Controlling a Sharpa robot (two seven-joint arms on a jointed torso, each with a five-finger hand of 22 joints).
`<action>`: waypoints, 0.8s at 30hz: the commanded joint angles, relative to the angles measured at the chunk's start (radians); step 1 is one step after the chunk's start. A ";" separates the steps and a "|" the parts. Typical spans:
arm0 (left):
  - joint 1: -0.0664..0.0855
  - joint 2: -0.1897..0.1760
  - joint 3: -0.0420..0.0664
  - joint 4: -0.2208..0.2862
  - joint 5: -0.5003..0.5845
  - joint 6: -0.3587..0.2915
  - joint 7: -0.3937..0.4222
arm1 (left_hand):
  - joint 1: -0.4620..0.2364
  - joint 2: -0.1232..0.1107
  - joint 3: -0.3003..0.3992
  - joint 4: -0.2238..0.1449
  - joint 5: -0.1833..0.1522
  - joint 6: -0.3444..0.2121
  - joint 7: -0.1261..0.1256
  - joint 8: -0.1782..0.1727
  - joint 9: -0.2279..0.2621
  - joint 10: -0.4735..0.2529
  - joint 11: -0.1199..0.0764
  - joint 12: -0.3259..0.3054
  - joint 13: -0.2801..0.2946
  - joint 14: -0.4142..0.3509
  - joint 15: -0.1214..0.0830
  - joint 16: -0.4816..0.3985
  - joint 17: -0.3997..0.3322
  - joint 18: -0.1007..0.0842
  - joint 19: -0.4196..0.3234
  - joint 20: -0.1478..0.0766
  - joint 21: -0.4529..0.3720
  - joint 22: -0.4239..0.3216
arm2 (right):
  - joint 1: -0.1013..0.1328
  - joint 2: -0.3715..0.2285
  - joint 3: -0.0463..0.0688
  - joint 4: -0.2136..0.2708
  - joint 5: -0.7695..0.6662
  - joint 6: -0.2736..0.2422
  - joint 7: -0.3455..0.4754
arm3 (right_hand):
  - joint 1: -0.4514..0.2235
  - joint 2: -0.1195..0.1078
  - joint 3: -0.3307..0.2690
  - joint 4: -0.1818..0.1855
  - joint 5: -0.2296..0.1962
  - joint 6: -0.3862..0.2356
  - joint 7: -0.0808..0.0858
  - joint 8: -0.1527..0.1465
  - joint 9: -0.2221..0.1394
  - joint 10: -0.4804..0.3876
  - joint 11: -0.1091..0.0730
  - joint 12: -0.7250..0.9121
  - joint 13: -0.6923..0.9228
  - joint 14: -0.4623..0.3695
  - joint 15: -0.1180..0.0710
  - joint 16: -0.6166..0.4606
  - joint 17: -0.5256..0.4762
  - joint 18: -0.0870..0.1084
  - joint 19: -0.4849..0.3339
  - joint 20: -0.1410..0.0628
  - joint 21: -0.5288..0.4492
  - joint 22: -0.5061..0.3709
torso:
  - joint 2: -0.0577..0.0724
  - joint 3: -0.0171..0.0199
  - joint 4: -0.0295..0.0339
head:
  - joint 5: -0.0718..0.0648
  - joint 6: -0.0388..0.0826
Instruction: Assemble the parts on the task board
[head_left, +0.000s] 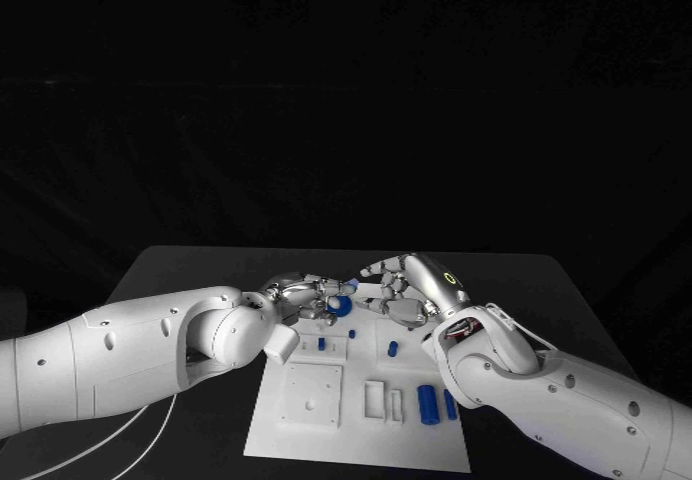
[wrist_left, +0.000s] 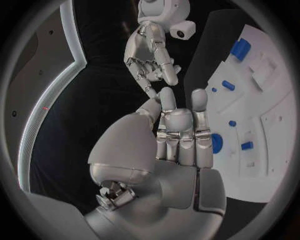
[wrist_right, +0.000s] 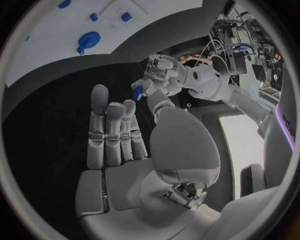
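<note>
The left hand (head_left: 299, 296) pinches a small blue part (head_left: 342, 303) above the white board's (head_left: 325, 425) twelve o'clock edge, maybe to pass it. The right hand (head_left: 392, 292) waits near, fingers bent, holding nothing.

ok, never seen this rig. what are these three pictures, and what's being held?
It is a two-armed robot with silver many-fingered hands at a black table. The head view looks down from the robot's head; the two round pictures come from cameras at each wrist, behind that hand. On the table lies the white task board with small blue pieces on it. Above its far end the left hand pinches a small blue part; the right hand faces it, fingers apart, holding nothing.
</note>
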 joint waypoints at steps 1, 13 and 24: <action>0.000 0.000 0.000 0.005 0.020 0.026 0.019 | -0.002 0.011 0.000 -0.005 0.003 0.005 -0.005 0.004 0.001 -0.006 -0.002 0.006 0.001 -0.004 -0.002 0.001 0.000 -0.018 -0.008 0.000 0.007 0.015 | -0.002 0.001 0.000 0.004 -0.043 -0.100 -0.054 | 0.005 -0.003 0.016 0.005 -0.016 0.001 -0.002 -0.004 0.001 -0.003 0.000 0.003 -0.003 -0.002 0.003 -0.002 -0.001 0.009 0.009 -0.001 -0.011 0.014 | 0.000 -0.0008 -0.0002 | 0.000 0.001; -0.001 0.004 0.000 0.009 0.028 0.035 0.024 | -0.002 0.014 0.002 -0.007 0.003 0.003 -0.004 0.004 0.001 -0.011 -0.003 0.011 0.003 -0.005 -0.003 0.002 0.000 -0.017 -0.009 0.000 0.009 0.015 | -0.013 0.019 -0.003 -0.003 -0.056 -0.102 -0.049 | 0.003 -0.010 0.110 -0.020 -0.031 0.084 -0.020 -0.003 0.002 0.007 -0.013 0.024 0.017 0.017 -0.007 0.051 0.049 0.005 0.019 -0.011 -0.022 0.094 | 0.000 -0.0004 0.0014 | -0.003 0.002; -0.001 0.008 0.000 0.011 0.035 0.045 0.028 | -0.004 0.016 0.000 -0.010 0.002 0.000 -0.003 0.004 0.001 -0.047 -0.005 0.062 0.026 -0.010 -0.004 0.002 -0.003 -0.018 -0.016 -0.001 0.015 0.015 | -0.018 0.029 -0.013 -0.007 -0.073 -0.087 -0.040 | 0.001 -0.018 0.111 -0.027 -0.030 0.108 -0.026 -0.003 0.003 0.007 -0.015 0.028 0.030 0.020 -0.008 0.068 0.069 0.004 0.020 -0.013 -0.034 0.137 | 0.000 -0.0004 -0.0001 | -0.002 0.000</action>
